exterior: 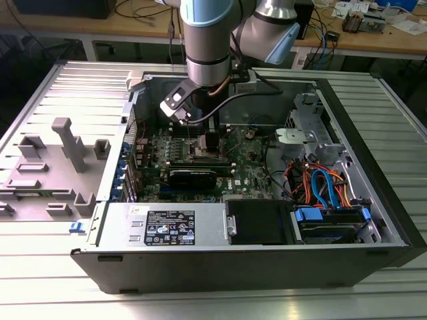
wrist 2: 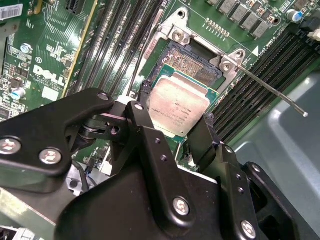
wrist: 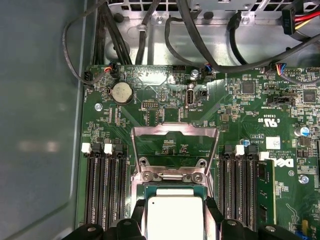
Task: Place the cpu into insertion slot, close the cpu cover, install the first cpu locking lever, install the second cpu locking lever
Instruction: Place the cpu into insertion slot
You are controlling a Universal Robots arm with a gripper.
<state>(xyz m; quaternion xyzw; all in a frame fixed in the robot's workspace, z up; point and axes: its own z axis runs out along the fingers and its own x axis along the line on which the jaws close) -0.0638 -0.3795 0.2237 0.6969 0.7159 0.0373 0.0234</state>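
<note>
Black gripper (wrist 2: 176, 114) fingers (wrist 2: 145, 120) clamp two opposite edges of the cpu (wrist 2: 180, 102), held low over the insertion slot (wrist 2: 197, 64), whose gold contact field partly shows beyond it in the second wrist view. Behind, the cpu cover (wrist: 172, 131) stands swung open; a locking lever (wrist 2: 270, 90) juts free. Light, rigid and slick-topped, the chip is likely fragile underneath, so a level grip on its edges looks right

The arm (exterior: 208, 47) points down, its pincer (wrist 2: 177, 106) gripping the cpu (wrist 2: 183, 100).
</note>
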